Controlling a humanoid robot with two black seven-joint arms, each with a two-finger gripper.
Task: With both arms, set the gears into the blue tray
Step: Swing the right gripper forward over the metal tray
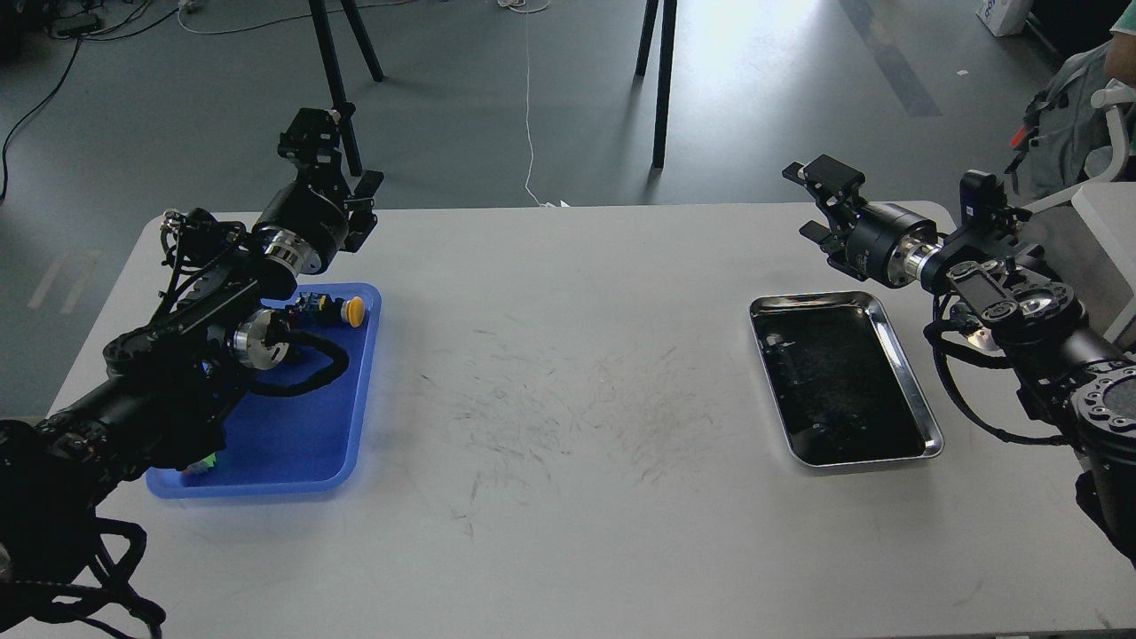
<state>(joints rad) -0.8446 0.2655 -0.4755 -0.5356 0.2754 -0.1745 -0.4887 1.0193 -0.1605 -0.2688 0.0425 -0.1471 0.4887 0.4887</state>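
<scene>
The blue tray (302, 426) lies at the table's left, partly covered by my left arm. My left gripper (340, 164) is raised above the tray's far edge, open and empty. At the right, my right gripper (815, 202) hovers over the table just beyond the far end of the steel tray (903, 355), open with nothing between its fingers. Small dark lumps that look like gears (832, 431) rest on that tray's dark floor near its front end; they are hard to tell from the floor.
A yellow-capped push-button switch (352, 308) sits in the blue tray's far corner and a green one (204, 461) at its near left. Black stand legs (661, 84) rise from the floor behind the table. A person sits at the far right.
</scene>
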